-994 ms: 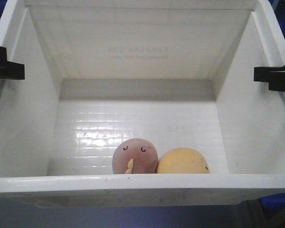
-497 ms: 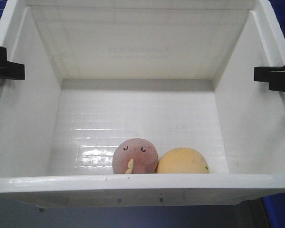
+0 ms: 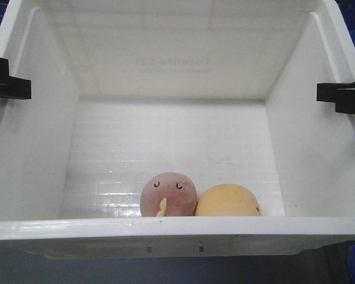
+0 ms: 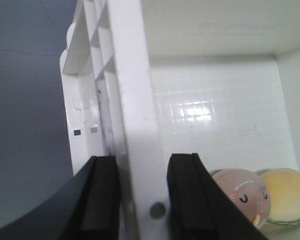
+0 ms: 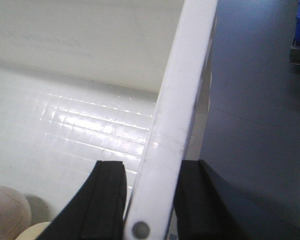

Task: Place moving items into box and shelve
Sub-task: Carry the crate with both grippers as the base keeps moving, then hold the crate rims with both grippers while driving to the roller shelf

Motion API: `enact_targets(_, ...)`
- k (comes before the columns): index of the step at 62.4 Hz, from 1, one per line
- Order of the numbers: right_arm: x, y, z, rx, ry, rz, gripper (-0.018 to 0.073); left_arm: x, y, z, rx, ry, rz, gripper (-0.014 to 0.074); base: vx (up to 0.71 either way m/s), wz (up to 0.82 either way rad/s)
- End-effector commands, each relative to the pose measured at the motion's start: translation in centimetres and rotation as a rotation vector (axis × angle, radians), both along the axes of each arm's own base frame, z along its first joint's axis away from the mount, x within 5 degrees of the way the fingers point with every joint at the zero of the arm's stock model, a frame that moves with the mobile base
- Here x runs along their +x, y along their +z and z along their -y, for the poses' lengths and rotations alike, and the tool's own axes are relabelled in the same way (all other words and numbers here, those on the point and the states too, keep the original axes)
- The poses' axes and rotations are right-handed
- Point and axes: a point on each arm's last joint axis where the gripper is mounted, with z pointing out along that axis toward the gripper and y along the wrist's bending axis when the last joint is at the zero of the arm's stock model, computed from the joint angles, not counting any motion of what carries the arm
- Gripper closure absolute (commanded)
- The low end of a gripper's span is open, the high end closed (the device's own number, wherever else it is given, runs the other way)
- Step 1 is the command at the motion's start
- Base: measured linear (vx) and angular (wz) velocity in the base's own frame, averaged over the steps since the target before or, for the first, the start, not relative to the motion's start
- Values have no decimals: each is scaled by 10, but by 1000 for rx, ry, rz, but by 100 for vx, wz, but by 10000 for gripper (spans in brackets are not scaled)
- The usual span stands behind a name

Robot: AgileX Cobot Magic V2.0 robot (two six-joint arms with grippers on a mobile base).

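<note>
The left gripper (image 4: 142, 170) pinches the left wall of the box (image 3: 177, 228), one finger inside, one outside. The right gripper (image 5: 150, 172) pinches the right wall the same way (two grips should hold it level). The pink ball (image 3: 168, 194) and yellow ball (image 3: 228, 201) sit touching on the box floor by the near wall, ready for shelving

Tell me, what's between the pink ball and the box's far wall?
Only the box's bare white floor, per the front view. The pink ball sits by the near wall.
</note>
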Motion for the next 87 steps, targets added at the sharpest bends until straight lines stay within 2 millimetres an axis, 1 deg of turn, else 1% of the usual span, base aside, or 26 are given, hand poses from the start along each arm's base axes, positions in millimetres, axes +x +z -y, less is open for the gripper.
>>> enact_targets(1,-1,27,0,48,-15,179,565,-2,30,1,-100,5,195,600,34,26)
enact_targets(37,-1,27,0,48,-13,175,565,-2,30,1,-100,5,195,600,29,39)
enact_targets(87,-1,27,0,48,-13,175,565,-2,30,1,-100,5,195,600,19,59)
